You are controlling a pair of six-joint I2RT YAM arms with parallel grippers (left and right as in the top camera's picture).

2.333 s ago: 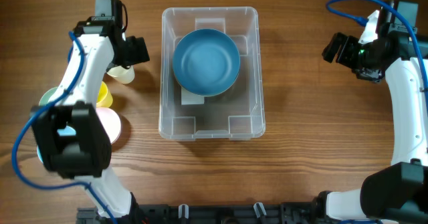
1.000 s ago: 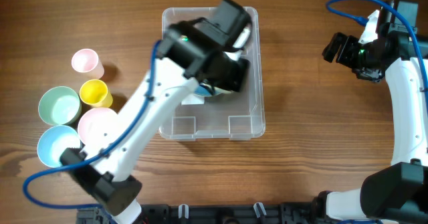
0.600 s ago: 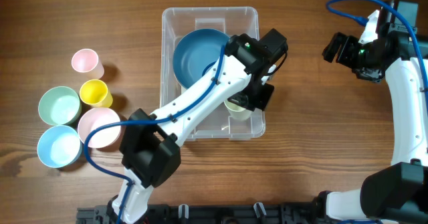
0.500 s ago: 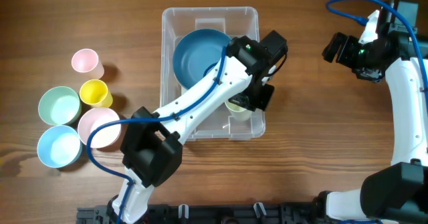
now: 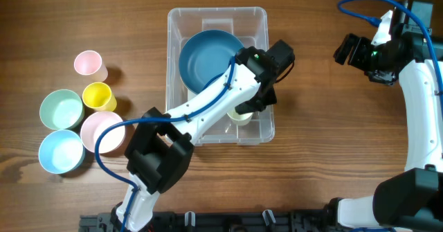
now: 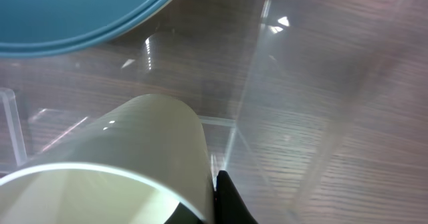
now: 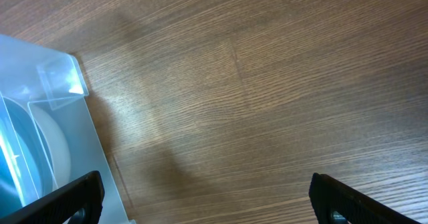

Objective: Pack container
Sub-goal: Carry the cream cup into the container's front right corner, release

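Container (image 5: 216, 12) mid-surface (image 5: 311, 163), blue bowl (image 5: 204, 59) in. I hold cream cup (image 5: 240, 116) in closed left claw (image 5: 248, 107) at near-right corner — right claw (image 7: 207, 200) wide, empty. Unpacked: pink cup (image 5: 88, 64), yellow cup (image 5: 97, 95), green bowl (image 5: 61, 109), pink bowl (image 5: 97, 130), pale-blue bowl (image 5: 59, 151).

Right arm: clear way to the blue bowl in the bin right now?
Probably not cleanly. The left arm crosses the bin, with the left gripper at the pale cup beside the blue bowl. The bowl's top is mostly uncovered, but the arms would crowd.
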